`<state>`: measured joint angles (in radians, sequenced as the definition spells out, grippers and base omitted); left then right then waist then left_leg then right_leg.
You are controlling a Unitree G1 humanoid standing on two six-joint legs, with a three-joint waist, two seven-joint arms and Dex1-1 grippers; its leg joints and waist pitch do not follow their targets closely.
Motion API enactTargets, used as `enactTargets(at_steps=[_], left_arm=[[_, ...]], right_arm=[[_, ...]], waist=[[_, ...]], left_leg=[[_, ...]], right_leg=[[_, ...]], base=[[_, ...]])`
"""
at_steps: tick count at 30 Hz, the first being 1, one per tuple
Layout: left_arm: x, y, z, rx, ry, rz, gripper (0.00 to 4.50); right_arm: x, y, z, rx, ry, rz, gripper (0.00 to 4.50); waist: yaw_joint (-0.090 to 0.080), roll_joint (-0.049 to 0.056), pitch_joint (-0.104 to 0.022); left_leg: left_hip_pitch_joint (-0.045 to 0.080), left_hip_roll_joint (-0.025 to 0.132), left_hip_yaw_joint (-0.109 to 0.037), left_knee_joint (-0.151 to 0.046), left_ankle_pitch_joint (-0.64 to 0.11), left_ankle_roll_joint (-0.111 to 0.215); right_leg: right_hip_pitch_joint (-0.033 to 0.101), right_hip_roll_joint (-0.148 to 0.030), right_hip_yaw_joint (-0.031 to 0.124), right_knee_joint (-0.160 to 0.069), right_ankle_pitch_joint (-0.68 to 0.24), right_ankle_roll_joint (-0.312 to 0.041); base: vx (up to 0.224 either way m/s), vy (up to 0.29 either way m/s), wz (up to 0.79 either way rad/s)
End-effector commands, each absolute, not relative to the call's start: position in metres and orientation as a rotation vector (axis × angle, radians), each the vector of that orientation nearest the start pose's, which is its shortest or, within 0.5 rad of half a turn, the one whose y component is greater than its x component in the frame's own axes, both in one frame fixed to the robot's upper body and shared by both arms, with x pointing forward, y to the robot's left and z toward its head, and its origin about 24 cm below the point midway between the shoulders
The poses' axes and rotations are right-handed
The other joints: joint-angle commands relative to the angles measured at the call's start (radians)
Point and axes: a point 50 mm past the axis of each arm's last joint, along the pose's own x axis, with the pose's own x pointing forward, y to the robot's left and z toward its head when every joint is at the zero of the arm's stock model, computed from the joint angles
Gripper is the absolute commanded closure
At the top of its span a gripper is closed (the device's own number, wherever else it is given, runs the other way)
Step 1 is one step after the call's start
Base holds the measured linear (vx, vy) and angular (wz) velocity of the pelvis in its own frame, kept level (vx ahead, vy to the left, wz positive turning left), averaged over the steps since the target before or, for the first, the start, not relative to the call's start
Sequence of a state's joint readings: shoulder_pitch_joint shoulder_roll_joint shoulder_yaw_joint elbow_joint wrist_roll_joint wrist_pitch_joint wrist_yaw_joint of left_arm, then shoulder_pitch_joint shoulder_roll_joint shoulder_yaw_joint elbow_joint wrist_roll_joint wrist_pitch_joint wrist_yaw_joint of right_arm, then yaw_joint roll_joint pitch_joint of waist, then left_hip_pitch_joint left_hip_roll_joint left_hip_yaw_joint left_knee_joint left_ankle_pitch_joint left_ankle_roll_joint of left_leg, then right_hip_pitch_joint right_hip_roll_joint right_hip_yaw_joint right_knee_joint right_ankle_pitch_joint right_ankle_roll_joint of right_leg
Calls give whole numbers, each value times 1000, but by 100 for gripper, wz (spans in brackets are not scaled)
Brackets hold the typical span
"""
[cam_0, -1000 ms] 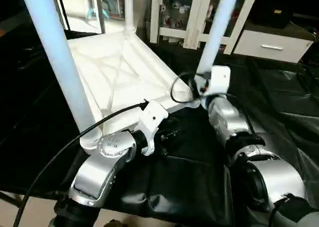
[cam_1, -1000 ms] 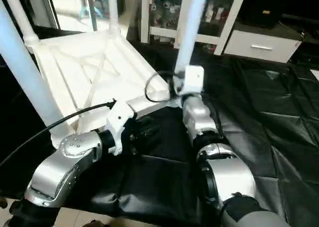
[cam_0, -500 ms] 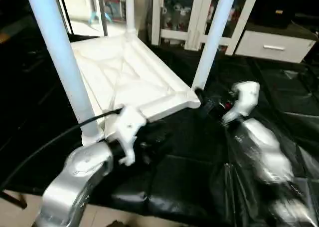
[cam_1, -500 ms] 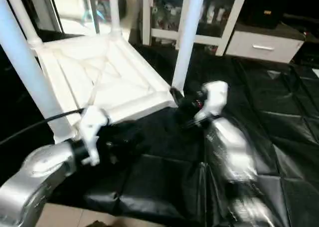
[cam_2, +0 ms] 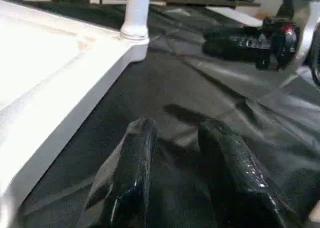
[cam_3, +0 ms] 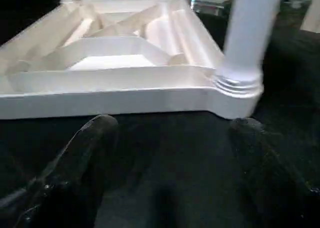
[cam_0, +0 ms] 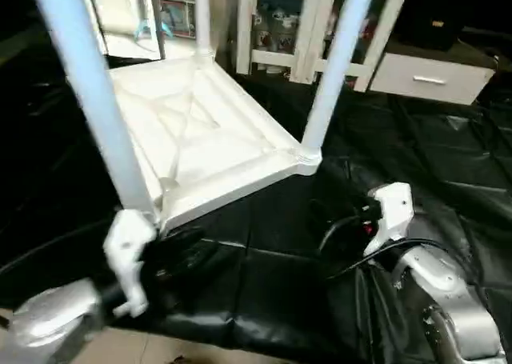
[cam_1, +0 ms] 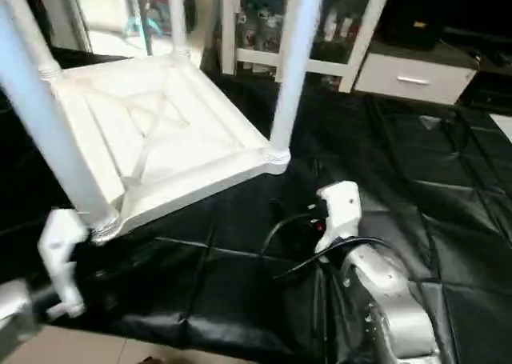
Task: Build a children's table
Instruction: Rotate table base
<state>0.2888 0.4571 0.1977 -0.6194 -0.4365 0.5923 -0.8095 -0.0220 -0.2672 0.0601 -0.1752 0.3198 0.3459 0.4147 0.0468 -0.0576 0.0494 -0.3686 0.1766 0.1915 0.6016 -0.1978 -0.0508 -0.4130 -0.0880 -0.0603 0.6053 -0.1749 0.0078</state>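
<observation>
Now the right arm has pulled back a short way from the white plastic children's table (cam_0: 200, 132), and that is the big change: a second ago it was in close at the near edge, and now there is clear black sheet between it and the table. It lies upside down on the black quilted plastic sheet (cam_0: 448, 180), toward the sheet's far left part, ribbed X-braced underside up, with the tapered white tube legs (cam_0: 80, 92) standing in the corner sockets. The near-right leg (cam_1: 292, 68) sits in its socket and stands with the right gripper a short way off. The left gripper (cam_2: 175, 153) hangs low just off the table's near edge, jaws partly apart and holding nothing. The right gripper (cam_3: 170, 153) faces the near-right corner from a short way back, jaws spread wide, also empty. Behind stand a white glass-door cabinet (cam_0: 280, 20) and a white drawer unit (cam_0: 428, 76). My read: with the legs standing but both grippers still close by, the leg fitting may not be finished, and turning it upright would come after.
</observation>
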Motion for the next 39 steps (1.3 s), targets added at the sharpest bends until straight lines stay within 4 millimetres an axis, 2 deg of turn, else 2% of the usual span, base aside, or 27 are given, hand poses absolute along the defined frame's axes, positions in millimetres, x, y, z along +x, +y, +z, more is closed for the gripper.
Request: enactTargets(at_steps=[1,3,5,6,9,11,13,15,16,17,18,20,21,23,24,25,26,27,28,29,30,32,33,34,37,38,39], left_arm=[[168,224,94,29,281,-770,282],[164,239,92,48,311,-747,282],[163,243,92,50,318,-738,282],[160,257,92,57,343,-708,282],[157,286,94,111,394,-634,282],[165,306,98,153,364,-537,282],[181,327,102,217,319,-392,282],[191,332,105,249,281,-328,282],[200,334,105,262,264,-263,282],[203,335,105,262,259,-241,282],[219,326,103,252,245,-213,282],[224,318,102,240,242,-238,282],[230,300,99,206,231,-313,282],[235,279,97,193,220,-401,282],[237,267,94,194,224,-456,282],[242,245,91,205,221,-556,282],[242,245,91,205,221,-556,282],[246,226,92,196,196,-624,282],[249,221,93,196,187,-633,282],[251,214,94,197,177,-656,282],[253,210,94,199,173,-668,282],[262,186,100,220,147,-746,282],[262,186,100,220,147,-746,282],[264,178,101,227,139,-774,282],[281,140,107,240,77,-868,282],[281,140,107,240,77,-868,282],[288,122,107,230,58,-915,282]], right_arm=[[246,-151,63,57,171,548,69],[245,-151,64,53,175,549,69],[245,-151,64,52,178,548,69],[245,-152,66,49,184,547,69],[244,-152,66,42,194,560,69],[242,-150,66,39,203,597,69],[236,-147,64,44,230,672,69],[232,-146,60,35,259,710,69],[229,-147,57,18,280,729,69],[228,-148,56,9,289,731,69],[225,-150,50,-13,321,720,69],[225,-151,49,-14,326,708,69],[225,-153,48,-15,332,685,69],[226,-154,48,-19,336,663,69],[226,-155,48,-23,336,657,69],[226,-156,48,-26,337,654,69],[226,-156,48,-26,337,654,69],[226,-157,49,-27,337,652,69],[226,-157,49,-28,338,651,69],[226,-158,49,-32,339,649,69],[226,-159,48,-35,340,647,69],[226,-159,49,-39,341,647,69],[226,-159,49,-39,341,647,69],[226,-159,49,-41,341,648,69],[229,-159,51,-50,337,648,69],[229,-159,51,-50,337,648,69],[229,-159,51,-51,336,648,69]], waist=[[0,12,-35],[-2,13,-35],[0,17,-36],[1,12,-36],[4,14,-36],[4,15,-33],[9,17,-34],[15,18,-31],[17,20,-32],[16,21,-30],[17,20,-34],[19,17,-35],[17,19,-38],[19,16,-39],[19,26,-41],[16,19,-42],[15,22,-42],[17,22,-43],[19,22,-43],[20,18,-43],[22,19,-43],[24,20,-47],[23,20,-46],[22,15,-49],[22,18,-54],[21,16,-52],[24,15,-53]], left_leg=[[14,47,-37,-100,-458,-39],[12,47,-37,-104,-454,-39],[22,51,-38,-106,-475,-49],[23,52,-37,-108,-477,-51],[20,47,-35,-109,-463,-47],[25,49,-38,-111,-495,-55],[39,49,-39,-110,-543,-64],[42,48,-44,-111,-571,-67],[41,50,-49,-113,-566,-70],[38,52,-51,-116,-574,-75],[44,51,-50,-112,-576,-79],[42,51,-51,-111,-562,-77],[32,52,-54,-113,-534,-79],[32,54,-51,-112,-504,-76],[29,53,-51,-111,-487,-75],[29,52,-48,-109,-483,-74],[29,52,-47,-109,-482,-72],[32,51,-46,-108,-477,-69],[34,53,-45,-106,-470,-68],[32,52,-43,-105,-461,-64],[31,52,-44,-105,-455,-63],[30,52,-44,-104,-425,-64],[29,51,-42,-104,-421,-63],[22,51,-43,-103,-395,-60],[23,50,-37,-95,-307,-45],[22,50,-34,-95,-300,-41],[20,48,-33,-93,-286,-35]], right_leg=[[13,-41,44,-101,-503,-39],[13,-41,46,-100,-496,-28],[10,-40,47,-99,-471,-37],[11,-40,47,-98,-441,-50],[14,-40,51,-94,-424,-51],[9,-41,50,-99,-448,-50],[3,-39,50,-104,-462,-51],[6,-40,49,-108,-482,-44],[11,-47,52,-105,-475,-51],[14,-45,51,-104,-479,-53],[12,-45,53,-104,-470,-60],[14,-48,55,-102,-461,-69],[24,-53,57,-97,-446,-80],[23,-53,59,-95,-416,-96],[27,-55,61,-93,-402,-103],[26,-52,61,-94,-393,-105],[26,-50,61,-94,-391,-104],[26,-50,61,-95,-390,-104],[25,-49,61,-94,-376,-110],[27,-49,61,-93,-366,-116],[29,-49,61,-91,-364,-116],[33,-48,60,-88,-337,-116],[32,-46,60,-89,-330,-116],[41,-49,59,-83,-305,-122],[43,-47,61,-76,-219,-142],[42,-47,62,-78,-215,-145],[46,-48,61,-78,-215,-147]], base=[[0,0,0],[0,0,0],[0,0,0],[0,0,0],[0,0,0],[0,0,0],[0,0,0],[0,0,0],[0,0,0],[0,0,0],[0,0,0],[0,0,0],[0,0,0],[0,0,0],[0,0,0],[0,0,0],[0,0,0],[0,0,0],[0,0,0],[0,0,0],[0,0,0],[0,0,0],[0,0,0],[0,0,0],[0,0,0],[0,0,0],[0,0,0]])
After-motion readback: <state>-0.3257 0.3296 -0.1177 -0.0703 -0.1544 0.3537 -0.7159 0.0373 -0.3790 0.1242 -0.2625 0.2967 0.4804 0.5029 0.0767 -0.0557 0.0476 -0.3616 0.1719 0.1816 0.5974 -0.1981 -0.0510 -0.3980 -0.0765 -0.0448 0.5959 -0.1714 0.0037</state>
